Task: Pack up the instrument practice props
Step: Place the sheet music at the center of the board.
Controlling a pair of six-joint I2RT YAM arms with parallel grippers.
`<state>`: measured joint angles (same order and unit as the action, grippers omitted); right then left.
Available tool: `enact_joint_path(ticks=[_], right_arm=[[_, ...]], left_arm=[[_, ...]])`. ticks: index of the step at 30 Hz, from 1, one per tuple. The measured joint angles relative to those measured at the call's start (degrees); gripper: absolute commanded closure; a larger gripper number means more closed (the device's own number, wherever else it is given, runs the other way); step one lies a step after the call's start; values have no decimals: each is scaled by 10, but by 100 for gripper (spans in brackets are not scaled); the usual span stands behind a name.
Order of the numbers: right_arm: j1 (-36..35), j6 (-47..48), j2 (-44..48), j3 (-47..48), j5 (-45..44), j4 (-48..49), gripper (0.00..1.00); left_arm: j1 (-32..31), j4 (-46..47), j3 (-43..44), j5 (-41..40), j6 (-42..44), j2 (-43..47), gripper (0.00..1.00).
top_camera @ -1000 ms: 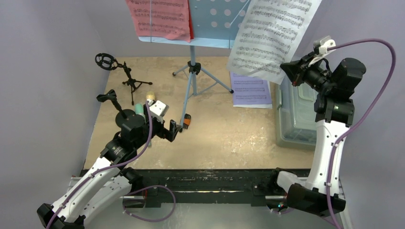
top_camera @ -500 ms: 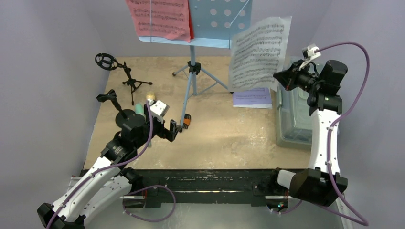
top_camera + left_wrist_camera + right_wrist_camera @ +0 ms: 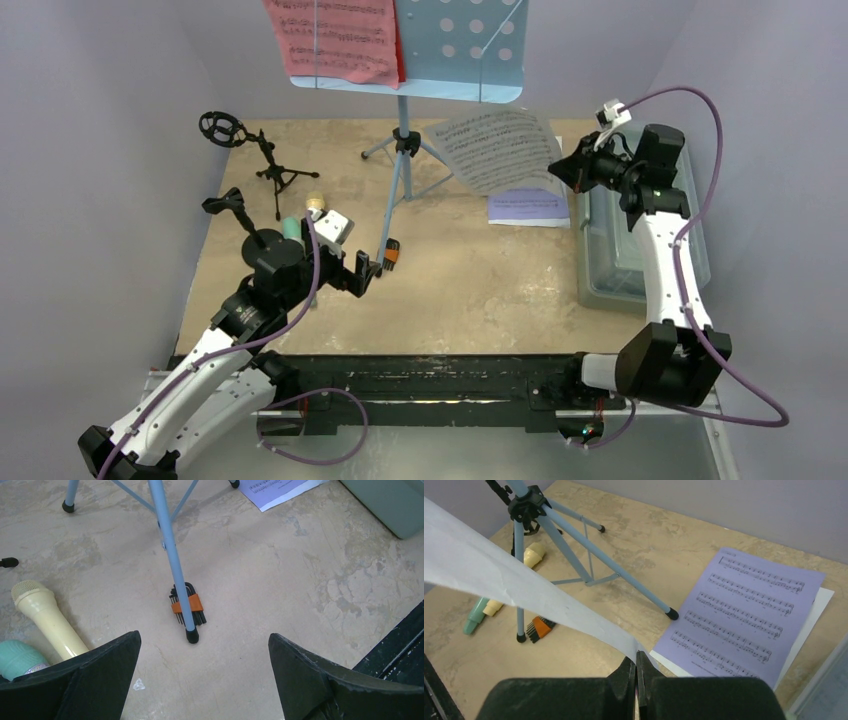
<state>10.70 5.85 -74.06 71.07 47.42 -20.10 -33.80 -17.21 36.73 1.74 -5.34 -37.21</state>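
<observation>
Beige, stone-patterned desk (image 3: 470, 290) carries all the props. The light-blue tripod (image 3: 403, 160) stands at far centre; its perforated tray (image 3: 470, 78) bears a red page (image 3: 335, 40) on its left half. The translucent grey tub (image 3: 605, 272) sits at the right edge.

I have the right hand (image 3: 636, 667) pinched fully closed on one corner of a pale sheet-music page (image 3: 495, 150). That page hangs in the air between the tripod and the tub, above the purple page (image 3: 527, 205) lying flat just left of the tub. The left hand (image 3: 204, 637) hangs with its fingers spread to full width, holding nothing, by the tripod's near foot.

Small black microphone tripods (image 3: 272, 170) stand at the far left. The yellow microphone (image 3: 45, 615) and mint-green microphone (image 3: 20, 657) lie side by side at the near left. A hex-key set (image 3: 187, 605) lies beside that foot.

Step in hand, by my judgement: carrying the pale page down over the purple page. Next move: swing the right hand left over the purple page, lower it, then release. The limp page may catch on the tripod.
</observation>
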Motion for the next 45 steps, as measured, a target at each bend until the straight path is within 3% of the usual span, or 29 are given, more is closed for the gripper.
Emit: enact_joint_path(ticks=[45], right_arm=[[-51, 13, -175, -30, -184, 30, 100]], left_arm=[[4, 0, 0, 5, 0, 0, 0]])
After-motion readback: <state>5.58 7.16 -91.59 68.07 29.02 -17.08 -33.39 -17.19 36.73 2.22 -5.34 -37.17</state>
